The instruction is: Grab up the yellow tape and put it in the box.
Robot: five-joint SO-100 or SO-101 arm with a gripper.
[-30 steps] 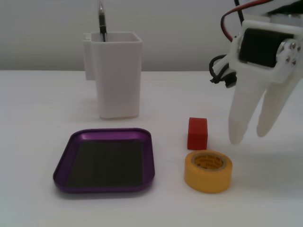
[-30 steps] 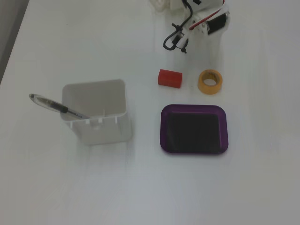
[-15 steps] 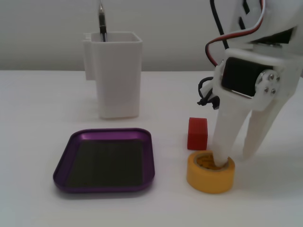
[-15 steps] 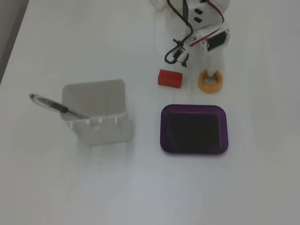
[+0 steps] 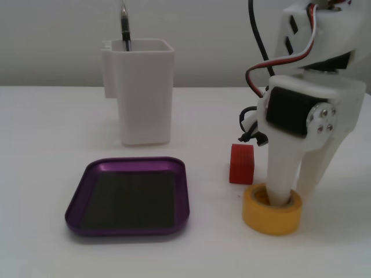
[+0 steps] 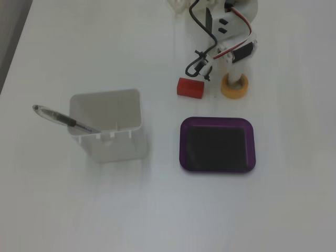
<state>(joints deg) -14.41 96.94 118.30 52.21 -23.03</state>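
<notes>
1. Nearest the camera in the low fixed view sits the box (image 5: 127,197), a shallow rounded-square purple metallic tray with a dark flat floor and a low rim. It's empty and lies flat on the white bench (image 5: 46,145).

2. Just past it, at roughly 3 o'clock from the tray, is the yellow tape (image 5: 272,209), a thick yellow-orange roll with a hollow core, lying flat on the bench. So it's still on the bench, near the box but not in it.

3. The gripper (image 5: 295,188) of the white printed arm is right on the roll. One white finger (image 5: 282,174) goes down into the core, and the other comes down outside the roll's far wall, so the jaws straddle that wall, only partly open. I can't tell whether they've actually pinched it yet.

4. A small red block (image 5: 241,164) stands at about 11 o'clock from the roll, just beside it and apart from it.

5. Farthest back, at 12 o'clock from the tray, there's a tall white plastic container (image 5: 144,92) with a pen (image 5: 124,23) sticking out of it.

6. My take on doing this step well: close firmly on the wall and lift straight up so the roll doesn't swing into the red block. Then carry it toward 9 o'clock in the low view, high enough to clear the rim, and let go low over the dark floor so it doesn't roll away.
</notes>
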